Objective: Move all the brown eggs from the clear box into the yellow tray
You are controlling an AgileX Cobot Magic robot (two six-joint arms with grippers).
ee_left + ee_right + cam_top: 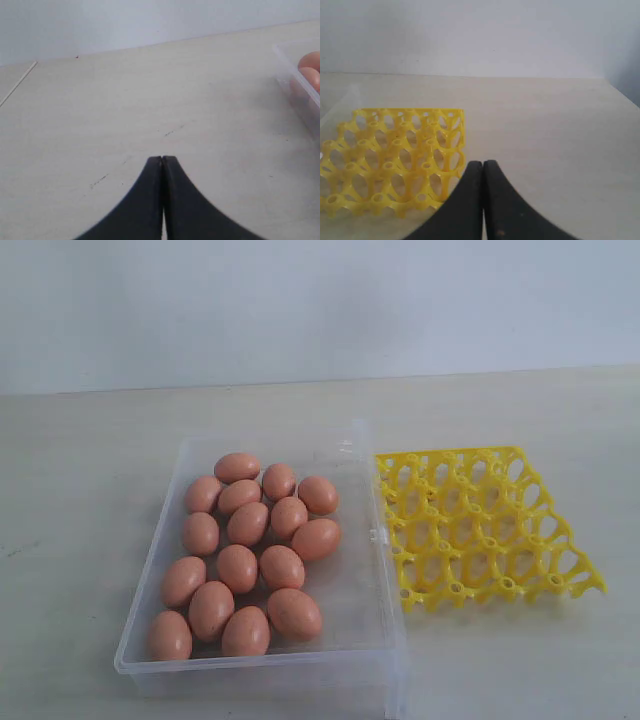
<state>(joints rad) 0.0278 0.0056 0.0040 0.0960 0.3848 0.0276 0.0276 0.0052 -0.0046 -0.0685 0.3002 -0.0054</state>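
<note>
Several brown eggs [248, 523] lie packed in the clear box [362, 590] at the middle left of the exterior view. The yellow tray [480, 530] sits right beside the box, on its right, and every cup I see is empty. Neither arm shows in the exterior view. My left gripper [162, 159] is shut with nothing in it, over bare table, and the clear box [296, 85] with two brown eggs [311, 70] shows at the edge of its view. My right gripper [483, 163] is shut and empty, just beside the yellow tray [395, 160].
A pale wooden table [90, 470] carries everything, with a plain light wall [320, 300] behind it. The table's right edge [622, 95] shows in the right wrist view. A seam in the table [17, 82] shows in the left wrist view.
</note>
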